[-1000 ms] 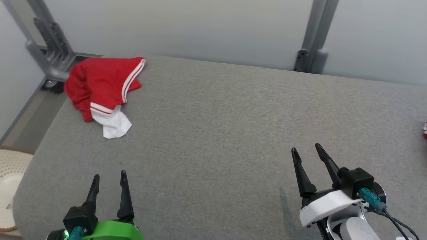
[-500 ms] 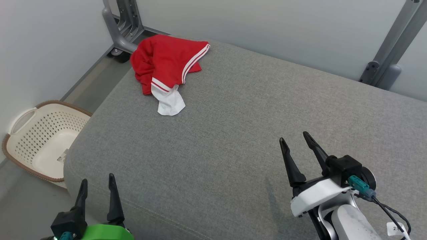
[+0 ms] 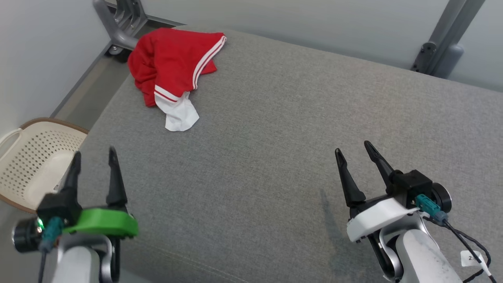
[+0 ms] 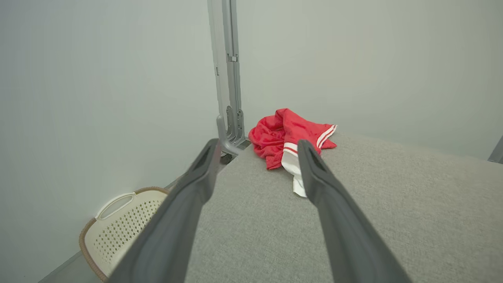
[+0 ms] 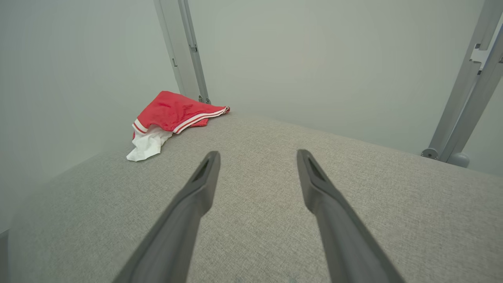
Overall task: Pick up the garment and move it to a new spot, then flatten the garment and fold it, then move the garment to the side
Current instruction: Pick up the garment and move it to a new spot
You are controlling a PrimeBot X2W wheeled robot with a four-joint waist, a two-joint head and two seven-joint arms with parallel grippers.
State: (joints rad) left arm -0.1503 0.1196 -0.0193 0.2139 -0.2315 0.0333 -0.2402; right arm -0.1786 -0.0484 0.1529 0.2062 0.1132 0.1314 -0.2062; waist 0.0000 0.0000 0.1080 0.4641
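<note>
Fingers of our left gripper (image 3: 95,151) and right gripper (image 3: 352,146): spread, empty. Crumpled red-and-white fabric garment (image 3: 173,67): on grey cushioned surface (image 3: 275,137), far left corner.

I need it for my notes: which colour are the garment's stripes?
White stripes on the red garment; the head view shows them best.

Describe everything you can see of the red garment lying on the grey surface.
The garment is red, of thin, soft-looking fabric, with paired white stripes along one edge and across a band, and a white part sticking out on the near side. It lies crumpled and bunched, not spread flat, at the far left corner of the grey padded surface. Only that surface touches it.
</note>
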